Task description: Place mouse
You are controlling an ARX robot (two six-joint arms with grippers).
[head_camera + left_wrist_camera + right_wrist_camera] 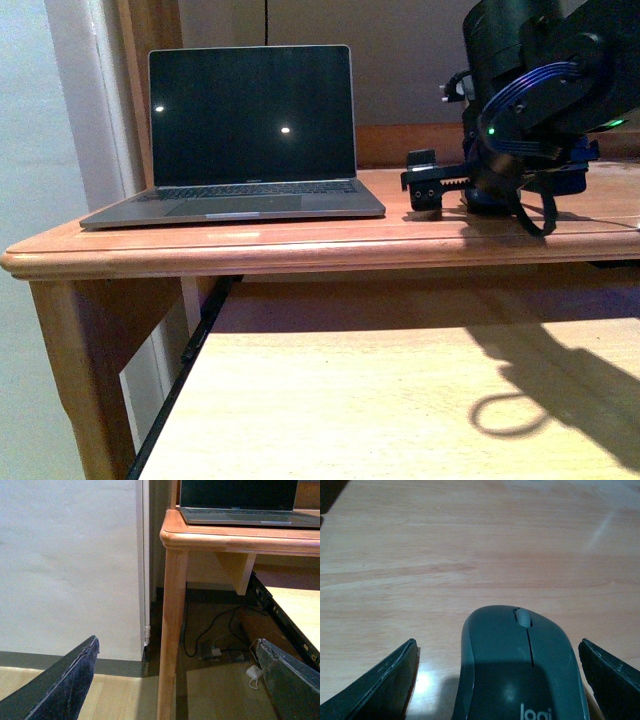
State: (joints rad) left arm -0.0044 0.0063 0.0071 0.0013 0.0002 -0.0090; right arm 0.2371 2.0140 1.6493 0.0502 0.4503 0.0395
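The dark grey mouse (520, 670) lies flat on the wooden desk top (445, 555), scroll wheel pointing away from the wrist. My right gripper (497, 680) is open, one finger on each side of the mouse, with a gap between each finger and it. In the front view the right gripper (437, 188) sits low on the desk to the right of the laptop (250, 130), and the arm hides the mouse. My left gripper (177, 680) is open and empty, low down beside the desk's left leg (172, 630), out of the front view.
The open laptop stands at the desk's left half, screen dark. The desk's rounded front edge (300, 255) runs across the front view. A lighter pull-out shelf (400, 400) lies below it. Cables and a white charger (252, 672) lie on the floor under the desk.
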